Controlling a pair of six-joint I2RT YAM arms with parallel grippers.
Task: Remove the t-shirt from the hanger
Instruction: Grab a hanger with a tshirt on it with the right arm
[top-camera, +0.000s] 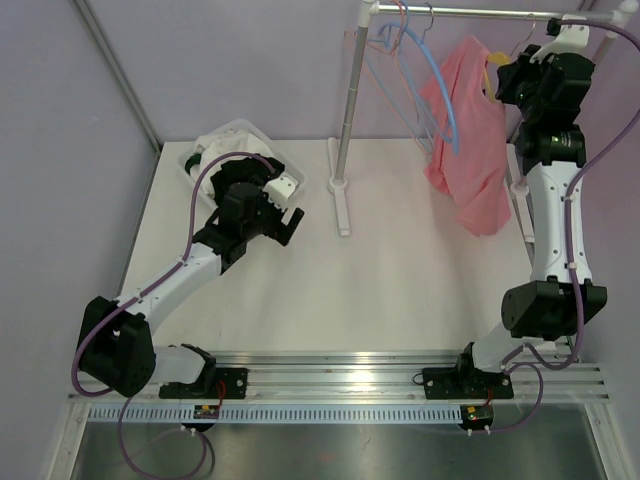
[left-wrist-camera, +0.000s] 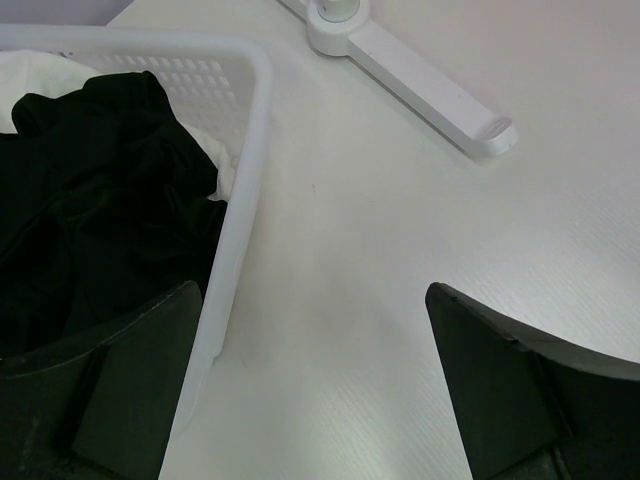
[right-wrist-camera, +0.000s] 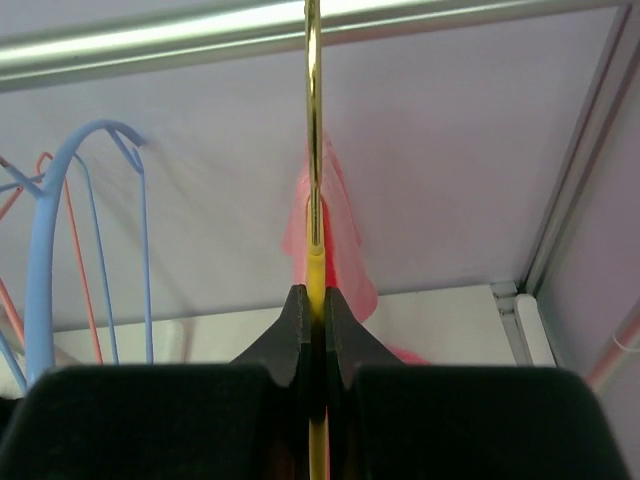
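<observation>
From above, the pink cotton t-shirt (top-camera: 468, 140) hangs just left of the raised right gripper (top-camera: 503, 78), placed there probably to lift the hanger off the rail with the cloth still on it. The left wrist view shows the left gripper (left-wrist-camera: 310, 300) spread wide and holding nothing, with the white perforated plastic basket (left-wrist-camera: 245, 150) under its left finger. In the right wrist view, the right gripper's jaws are pressed together on the thin yellow wire hanger (right-wrist-camera: 314, 200), with the t-shirt just beyond them.

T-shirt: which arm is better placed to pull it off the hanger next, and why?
Probably the left. The right gripper is shut on the hanger up at the rail, so it is busy. The left gripper is open and empty, though it hangs by the basket, away from the t-shirt.
</observation>
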